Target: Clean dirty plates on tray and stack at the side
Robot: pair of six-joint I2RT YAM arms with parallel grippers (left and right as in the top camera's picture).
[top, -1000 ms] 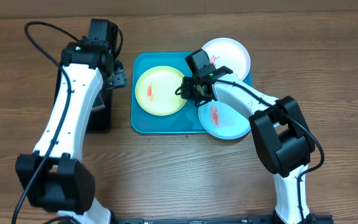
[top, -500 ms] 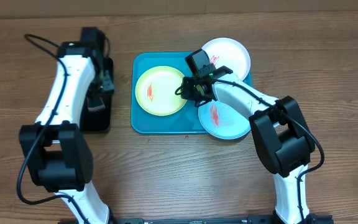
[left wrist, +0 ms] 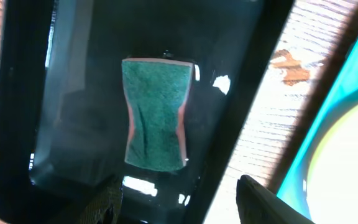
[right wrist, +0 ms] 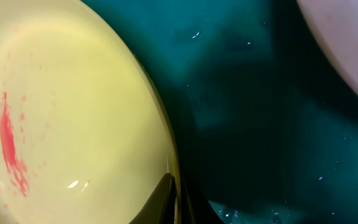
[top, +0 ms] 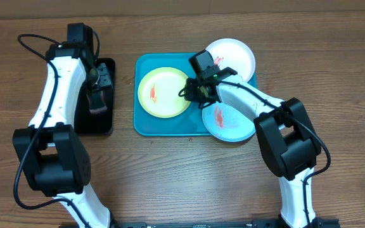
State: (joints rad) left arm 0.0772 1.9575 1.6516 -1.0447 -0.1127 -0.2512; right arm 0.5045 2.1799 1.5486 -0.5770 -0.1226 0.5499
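Plainly, no plate had been cleaned or stacked: all three lay on the tray [top: 143,123] with red smears showing. The yellow plate [top: 163,93] sat flat at the tray's left. The white plate [top: 233,57] hung over the far right corner, and the mint plate [top: 230,123] overlapped the near right rim.

The right gripper [right wrist: 174,196] was closed on the yellow plate's right rim, its fingers meeting on that thin edge. The left gripper [left wrist: 180,190] hung over the black tray [top: 97,123] with its fingers apart and nothing between them. The sponge [left wrist: 157,112] lay on that tray's floor ahead of the fingertips, not between them.

The likeliest fault was a missed pick. Closing from that spot would catch nothing, since the sponge was off to one side of the gap. Coming down without lining up could drive a finger into the black tray's wall or shove the sponge along the slick floor.

The second risk lay in the rim hold. A pinch on so little plastic could slip once the sponge pressed down, and the yellow plate might tip or skid. The right arm also lay across the mint plate, so a careless swing could nudge either overhanging plate onto the table [top: 182,183].
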